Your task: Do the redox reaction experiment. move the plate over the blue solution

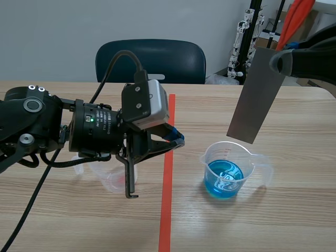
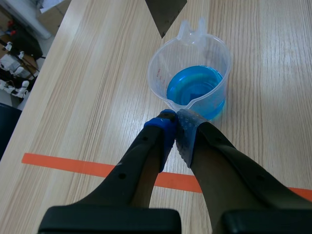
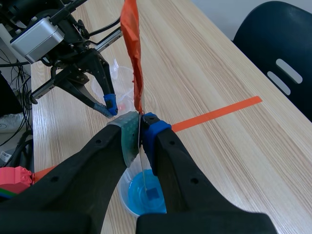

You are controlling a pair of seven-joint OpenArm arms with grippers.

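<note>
A clear beaker (image 1: 247, 164) with blue solution (image 1: 224, 178) stands on the wooden table, right of the orange tape line. My right gripper (image 1: 279, 62), raised at the upper right, is shut on the top of a grey metal plate (image 1: 255, 94). The plate hangs tilted, its lower end just above the beaker's far rim. In the right wrist view the plate (image 3: 132, 53) shows edge-on between the fingers, with the solution (image 3: 146, 195) below. My left gripper (image 2: 175, 122) is shut on nothing, its tips close to the beaker's (image 2: 157, 68) spout; the plate's corner (image 2: 165, 12) hangs beyond.
An empty clear cup (image 1: 113, 178) sits under my left arm, left of the tape line (image 1: 167, 199). A dark chair (image 1: 150, 60) stands behind the table's far edge. Red toy blocks (image 3: 14, 178) lie off the table beside my right arm.
</note>
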